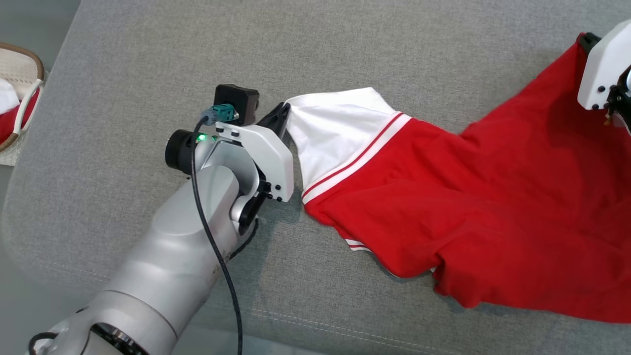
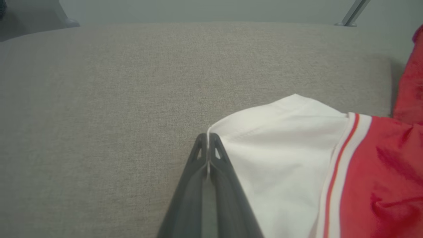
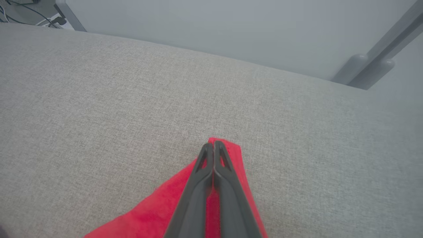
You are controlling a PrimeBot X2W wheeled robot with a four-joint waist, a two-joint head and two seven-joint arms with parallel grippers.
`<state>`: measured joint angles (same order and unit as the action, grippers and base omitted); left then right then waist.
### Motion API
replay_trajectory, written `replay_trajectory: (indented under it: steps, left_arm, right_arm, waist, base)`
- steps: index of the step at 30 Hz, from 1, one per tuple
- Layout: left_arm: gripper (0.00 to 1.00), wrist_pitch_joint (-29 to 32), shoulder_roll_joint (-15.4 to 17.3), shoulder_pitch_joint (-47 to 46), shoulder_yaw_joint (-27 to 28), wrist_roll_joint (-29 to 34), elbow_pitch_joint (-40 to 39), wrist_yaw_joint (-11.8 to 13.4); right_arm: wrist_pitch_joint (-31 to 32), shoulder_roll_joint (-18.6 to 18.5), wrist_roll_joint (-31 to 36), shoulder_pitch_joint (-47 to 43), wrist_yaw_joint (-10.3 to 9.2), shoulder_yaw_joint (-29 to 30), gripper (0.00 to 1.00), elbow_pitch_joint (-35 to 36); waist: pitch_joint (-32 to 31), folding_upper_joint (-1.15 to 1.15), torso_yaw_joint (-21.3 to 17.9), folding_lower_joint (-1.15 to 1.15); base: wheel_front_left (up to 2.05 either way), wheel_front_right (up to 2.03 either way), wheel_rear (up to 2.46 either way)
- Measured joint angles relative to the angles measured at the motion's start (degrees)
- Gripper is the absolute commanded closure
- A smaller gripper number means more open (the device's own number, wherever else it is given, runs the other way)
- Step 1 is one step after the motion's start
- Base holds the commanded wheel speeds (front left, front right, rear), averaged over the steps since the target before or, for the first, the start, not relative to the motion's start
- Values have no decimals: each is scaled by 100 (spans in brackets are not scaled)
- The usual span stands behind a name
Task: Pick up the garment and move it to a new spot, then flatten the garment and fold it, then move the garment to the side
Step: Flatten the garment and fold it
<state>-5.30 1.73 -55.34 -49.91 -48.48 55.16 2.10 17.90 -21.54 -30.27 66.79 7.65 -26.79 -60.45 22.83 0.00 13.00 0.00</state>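
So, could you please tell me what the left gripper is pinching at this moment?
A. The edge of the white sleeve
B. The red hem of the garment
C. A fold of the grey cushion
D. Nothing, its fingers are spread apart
A: in the left wrist view, the left gripper has its fingers closed on the corner edge of the white sleeve of the red garment.

red garment (image 1: 493, 197) with a white sleeve (image 1: 335, 128) and red-and-white striped trim (image 1: 356, 159), on grey flecked upholstery (image 1: 148, 74)
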Motion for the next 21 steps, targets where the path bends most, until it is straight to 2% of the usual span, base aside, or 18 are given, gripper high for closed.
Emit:
replay_trajectory:
  steps: [4, 6, 9, 12, 16, 21]
  left_arm:
    - [100, -35, 149, 0, 32, -5, -51, 51]
    - [100, -272, 254, -10, 103, -2, -138, 79]
    - [100, -677, 499, -164, 283, 71, -299, 304]
    - [100, -871, 846, -494, 565, 226, -624, 464]
    - [100, -920, 1194, -605, 850, 375, -1184, 563]
    - [100, -918, 1356, -116, 982, 371, -1744, 550]
  right_arm:
    - [-282, 4, -2, 97, 1, -177, 100, 5]
    - [-1006, -23, -1, 180, 0, -170, 100, 24]
    - [-1788, -69, 24, 426, 0, -159, 100, 27]
    - [-2330, -67, 71, 586, 1, -146, 100, -11]
    - [-2446, -42, 73, 597, 1, -207, 100, -231]
    - [-2454, -47, -146, 498, 1, -375, 100, -270]
  waist:
    - [-70, 0, -70, 0]
    - [-148, 0, -115, 0]
    - [-259, 0, -147, 0]
    - [-410, 0, -184, 0]
    - [-626, 0, -270, 0]
    - [-853, 0, -428, 0]
  base:
    - [0, 0, 0]
    - [0, 0, 0]
    - [0, 0, 0]
    - [0, 0, 0]
    - [0, 0, 0]
    - [0, 0, 0]
